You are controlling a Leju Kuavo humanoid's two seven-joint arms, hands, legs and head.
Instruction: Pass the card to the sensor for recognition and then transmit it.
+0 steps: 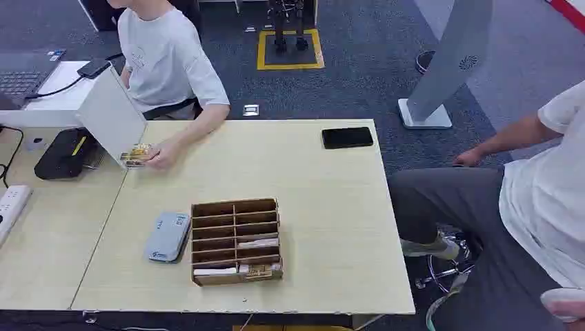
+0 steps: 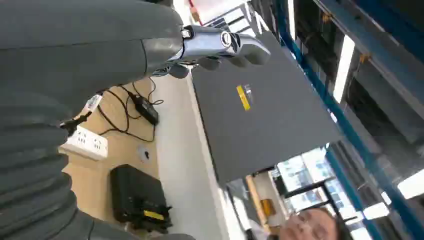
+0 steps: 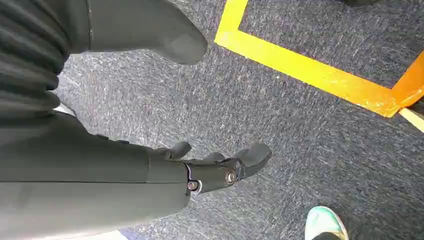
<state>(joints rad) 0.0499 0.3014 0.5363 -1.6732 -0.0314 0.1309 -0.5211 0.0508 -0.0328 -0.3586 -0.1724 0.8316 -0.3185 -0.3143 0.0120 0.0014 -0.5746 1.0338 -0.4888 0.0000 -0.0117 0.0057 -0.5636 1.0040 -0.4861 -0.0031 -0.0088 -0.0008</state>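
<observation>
Cards (image 1: 236,271) lie in front slots of wooden organizer (image 1: 236,241) on table (image 1: 331,227), blue-grey sensor (image 1: 167,236) just beside it. Left hand (image 2: 220,47) and right hand (image 3: 215,167) both released, grasping nothing. Step: pick not yet begun. Next move needs left hand reaching to seated person, taking the card held out.

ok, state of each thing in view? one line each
wooden divided card box: on table, cards in the near slots
blue-grey flat sensor: flat beside the box, nothing on it
black phone: flat, screen dark
left hand: holds nothing
right hand: holds nothing, over carpet
</observation>
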